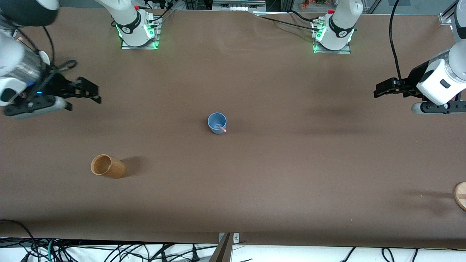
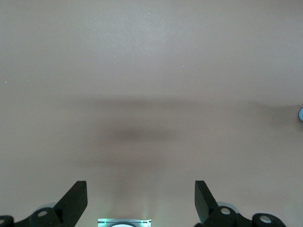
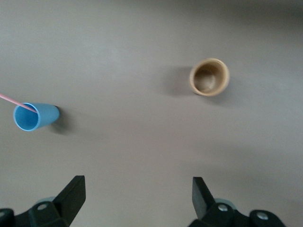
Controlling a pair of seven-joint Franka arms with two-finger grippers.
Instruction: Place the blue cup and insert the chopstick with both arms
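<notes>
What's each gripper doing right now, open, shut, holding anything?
Left gripper: open, empty, over bare table at its own end.
Right gripper: open, empty, over bare table at its own end.

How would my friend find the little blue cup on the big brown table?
Look at the middle of the brown table. The small light-blue cup stands there, alone, holding a pink-tipped chopstick. The ribbed tan cup is empty and sits nearer the camera.

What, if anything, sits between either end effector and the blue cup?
Nothing visible. The blue cup stands mid-table with the chopstick in it. Both the left end effector and right end effector hang open over bare table. The tan cup sits nearer the camera.
</notes>
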